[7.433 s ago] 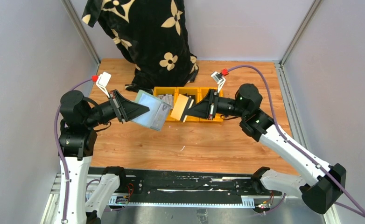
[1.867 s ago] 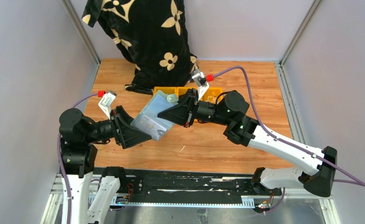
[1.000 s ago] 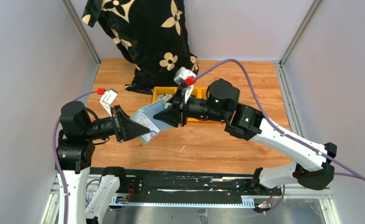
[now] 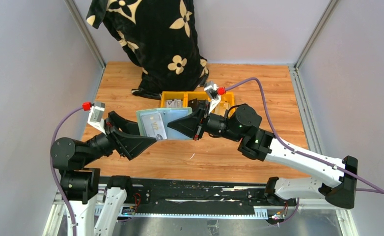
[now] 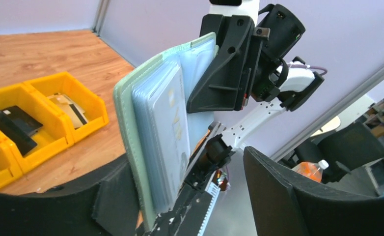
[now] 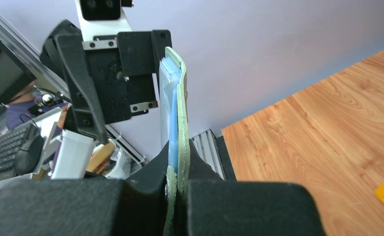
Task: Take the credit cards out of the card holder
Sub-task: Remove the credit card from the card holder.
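Holder [image 4: 163,124] hung open above mid-surface [image 4: 219,158], clenched at 3 o'clock edge by right pincer [image 4: 174,126], likely steadying card [image 4: 156,126] toward left pincer [image 4: 143,133], spread wide at 8 o'clock. Bins [image 4: 180,93] at 12 o'clock.

The right arm [image 4: 298,155] stretched low and long from the right of the card holder [image 4: 154,124], its wrist roughly level and its forearm aimed left. The right gripper [image 4: 173,125] met the holder's right edge with both jaws pressed tight on it, carrying it on edge. The left arm [image 4: 82,150] came in from the holder's left, elbow bent, forearm angled right. The left gripper [image 4: 146,133] sat at the holder's near-left edge with its fingers [image 5: 288,196] spread wide; one lay close beside that edge, the other stood well apart.
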You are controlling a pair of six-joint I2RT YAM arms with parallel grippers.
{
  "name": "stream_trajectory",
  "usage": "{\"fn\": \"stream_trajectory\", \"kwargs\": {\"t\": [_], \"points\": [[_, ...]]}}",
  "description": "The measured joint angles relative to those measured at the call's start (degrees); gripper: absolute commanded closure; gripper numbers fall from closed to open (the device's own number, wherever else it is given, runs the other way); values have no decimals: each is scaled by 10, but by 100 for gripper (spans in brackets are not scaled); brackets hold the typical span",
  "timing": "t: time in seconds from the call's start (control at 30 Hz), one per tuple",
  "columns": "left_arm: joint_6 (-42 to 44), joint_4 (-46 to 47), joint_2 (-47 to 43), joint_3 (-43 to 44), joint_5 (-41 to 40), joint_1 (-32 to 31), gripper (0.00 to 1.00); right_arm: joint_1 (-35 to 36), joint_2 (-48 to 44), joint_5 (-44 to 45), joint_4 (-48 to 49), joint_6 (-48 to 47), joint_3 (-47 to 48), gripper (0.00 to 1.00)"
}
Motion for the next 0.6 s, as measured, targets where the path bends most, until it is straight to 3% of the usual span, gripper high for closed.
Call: {"fn": "stream_trajectory", "kwargs": {"t": [0.13, 0.43, 0.5, 0.6], "points": [[-13, 16, 1, -3, 6, 0, 43, 0, -3, 3, 38, 27, -13, 100], [-23, 30, 3, -3, 5, 0, 88, 0, -8, 6, 73, 57, -32, 100], [-20, 28, 6, -3, 2, 0, 94, 0, -8, 6, 83, 62, -35, 93], [-9, 16, 16, 1, -7, 0, 99, 0, -8, 9, 87, 69, -38, 73]]}}
